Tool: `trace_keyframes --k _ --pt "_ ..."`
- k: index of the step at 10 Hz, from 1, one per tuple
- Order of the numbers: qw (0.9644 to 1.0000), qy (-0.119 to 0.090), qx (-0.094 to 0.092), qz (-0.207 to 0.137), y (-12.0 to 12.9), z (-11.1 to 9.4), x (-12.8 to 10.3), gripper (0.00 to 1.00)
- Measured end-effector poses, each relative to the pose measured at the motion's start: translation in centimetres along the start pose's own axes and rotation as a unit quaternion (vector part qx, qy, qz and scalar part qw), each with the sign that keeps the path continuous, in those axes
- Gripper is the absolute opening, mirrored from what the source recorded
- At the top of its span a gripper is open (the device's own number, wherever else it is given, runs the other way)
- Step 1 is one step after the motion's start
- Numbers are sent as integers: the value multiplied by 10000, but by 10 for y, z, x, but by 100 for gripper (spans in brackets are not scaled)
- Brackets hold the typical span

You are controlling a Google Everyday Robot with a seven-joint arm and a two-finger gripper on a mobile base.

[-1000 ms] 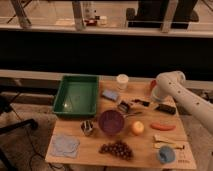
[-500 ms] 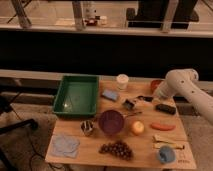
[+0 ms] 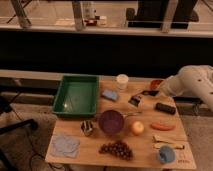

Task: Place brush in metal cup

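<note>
The brush [image 3: 136,100] is held above the wooden table behind and to the right of the purple bowl [image 3: 111,121]. Its bristled head points to the front left and its dark handle runs back right. My gripper [image 3: 153,92] is the dark end of the white arm [image 3: 192,82], which reaches in from the right. It sits high at the handle's far end, next to a red bowl [image 3: 156,84]. It is closed on the brush. The metal cup [image 3: 88,128] stands upright at the front left, just left of the purple bowl.
A green tray [image 3: 76,95] fills the back left. A white cup [image 3: 122,81], blue sponge [image 3: 109,95], black block [image 3: 165,108], orange [image 3: 137,128], red-orange vegetable [image 3: 162,126], grapes [image 3: 116,148], blue cup [image 3: 165,154] and blue cloth [image 3: 65,145] crowd the table.
The arm has risen, and the gripper has turned a little. The brush has risen with the gripper; the other objects have not visibly moved.
</note>
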Motion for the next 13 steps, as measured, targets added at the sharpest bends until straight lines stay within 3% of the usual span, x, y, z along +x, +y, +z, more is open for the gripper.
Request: trace_keyframes --k 2,5,9,13 --pt "9993 -231 228 -190 3 -25 -11 2" --pt "9962 -590 413 -483 13 -52 -30 2" --pt "9882 -1087 576 -912 35 -88 -55 2" --pt "9812 -1379 749 -1119 46 -117 -62 2"
